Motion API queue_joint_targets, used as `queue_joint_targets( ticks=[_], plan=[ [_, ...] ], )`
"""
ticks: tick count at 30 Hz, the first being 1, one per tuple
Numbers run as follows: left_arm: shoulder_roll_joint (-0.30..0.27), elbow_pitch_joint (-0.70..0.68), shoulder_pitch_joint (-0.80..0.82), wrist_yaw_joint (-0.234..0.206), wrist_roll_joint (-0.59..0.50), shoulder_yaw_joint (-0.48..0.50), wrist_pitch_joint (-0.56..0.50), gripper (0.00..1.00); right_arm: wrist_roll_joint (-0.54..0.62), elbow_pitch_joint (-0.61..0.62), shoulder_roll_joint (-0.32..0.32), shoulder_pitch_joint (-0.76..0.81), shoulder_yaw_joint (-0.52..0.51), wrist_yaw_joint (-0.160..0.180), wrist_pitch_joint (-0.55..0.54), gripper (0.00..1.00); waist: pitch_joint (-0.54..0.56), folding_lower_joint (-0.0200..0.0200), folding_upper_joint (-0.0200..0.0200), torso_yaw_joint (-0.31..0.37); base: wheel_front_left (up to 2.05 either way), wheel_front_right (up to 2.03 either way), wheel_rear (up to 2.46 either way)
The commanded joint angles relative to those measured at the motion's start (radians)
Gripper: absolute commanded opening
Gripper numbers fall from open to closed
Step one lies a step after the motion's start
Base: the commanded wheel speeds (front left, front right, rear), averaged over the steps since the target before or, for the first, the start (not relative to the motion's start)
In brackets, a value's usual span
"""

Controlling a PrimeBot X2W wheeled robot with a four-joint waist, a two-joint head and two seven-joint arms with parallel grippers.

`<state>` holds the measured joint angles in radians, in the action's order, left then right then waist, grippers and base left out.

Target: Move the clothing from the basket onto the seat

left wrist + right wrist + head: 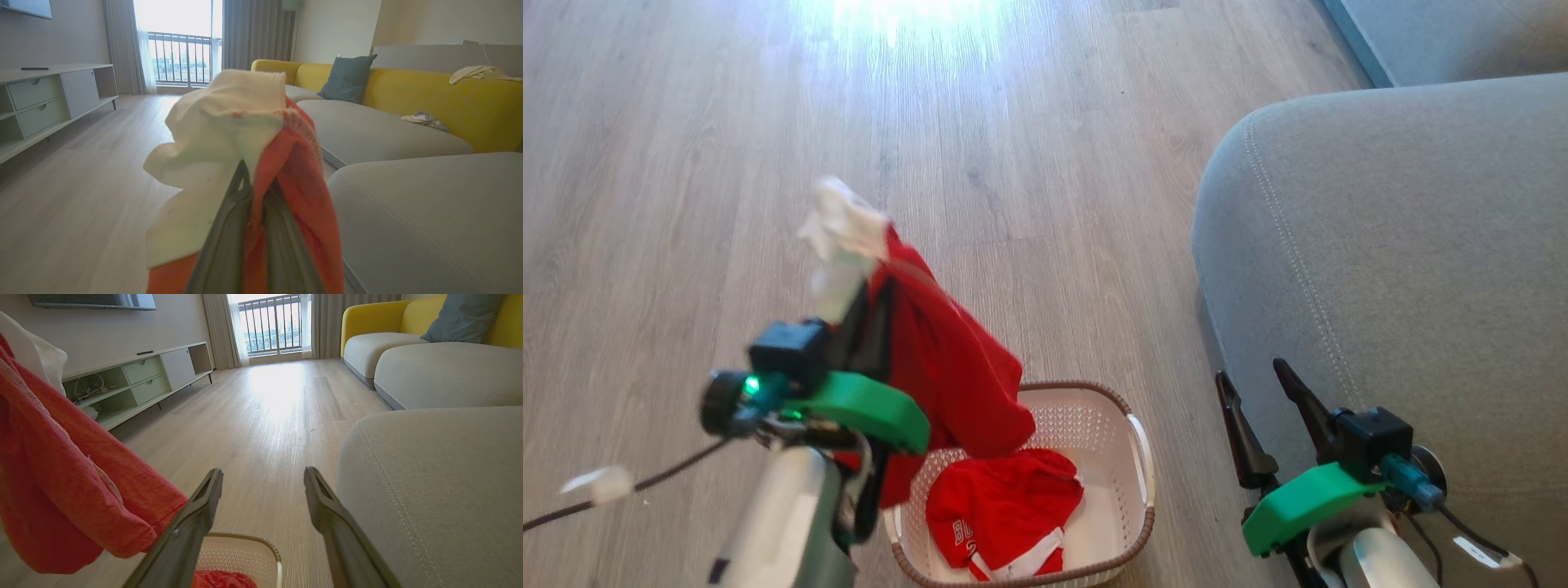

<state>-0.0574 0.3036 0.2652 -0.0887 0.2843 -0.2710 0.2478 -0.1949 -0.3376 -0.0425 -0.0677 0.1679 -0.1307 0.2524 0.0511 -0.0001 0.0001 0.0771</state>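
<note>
The left tool point(257, 175) is clamped on a soft bright-red fabric garment with a white panel point(947, 367). The white part bunches above its tips, and the red cloth drapes down below them. Beneath that hanging cloth stands the small cream perforated plastic basket with a brown braided rim point(1134, 425), on the pale wooden floor point(686, 163). A second red garment with white trim point(1005, 506) lies inside it. The right tool point(1250, 371) has its fingers spread wide and holds nothing. The basket is to its left, and the large grey fabric sofa with pale stitching point(1405, 245) is just to its right.
</note>
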Motion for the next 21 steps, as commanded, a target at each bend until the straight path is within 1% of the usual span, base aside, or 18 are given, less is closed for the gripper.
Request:
queue_joint_targets(
  ticks=[1, 2, 8, 11, 14, 21],
  plan=[
    [-0.001, -0.110, 0.051, 0.009, -0.007, 0.075, 0.014, 0.00, -0.005, 0.036, -0.008, -0.013, 0.023, 0.000, 0.009, 1.00, 0.002, 0.0001, -0.0001, 0.001, 0.00, 0.00, 0.00],
    [-0.001, -0.110, 0.051, 0.009, -0.007, 0.075, 0.014, 0.00, -0.005, 0.036, -0.008, -0.013, 0.023, 0.000, 0.009, 1.00, 0.002, 0.0001, -0.0001, 0.001, 0.00, 0.00, 0.00],
    [0.006, -0.289, 0.078, 0.029, -0.004, 0.136, 0.014, 0.00, 0.002, 0.065, -0.008, -0.001, 0.030, 0.000, 0.009, 1.00, -0.006, 0.0001, -0.0001, -0.002, 0.00, 0.00, 0.00],
    [0.007, -0.366, 0.098, 0.020, 0.028, 0.135, 0.014, 0.00, 0.003, 0.074, -0.008, 0.005, 0.034, 0.000, 0.009, 1.00, -0.009, 0.0001, -0.0001, -0.003, 0.00, 0.00, 0.00],
    [0.007, -0.413, 0.107, 0.011, 0.047, 0.111, 0.014, 0.00, 0.000, 0.083, -0.008, 0.007, 0.038, 0.000, 0.009, 1.00, -0.011, 0.0001, -0.0001, -0.004, 0.00, 0.00, 0.00],
    [0.007, -0.416, 0.097, 0.011, 0.081, 0.002, 0.014, 0.00, -0.008, 0.102, -0.008, 0.008, 0.051, 0.000, 0.009, 1.00, -0.017, 0.0001, -0.0001, -0.005, 0.00, 0.00, 0.00]
  ],
)
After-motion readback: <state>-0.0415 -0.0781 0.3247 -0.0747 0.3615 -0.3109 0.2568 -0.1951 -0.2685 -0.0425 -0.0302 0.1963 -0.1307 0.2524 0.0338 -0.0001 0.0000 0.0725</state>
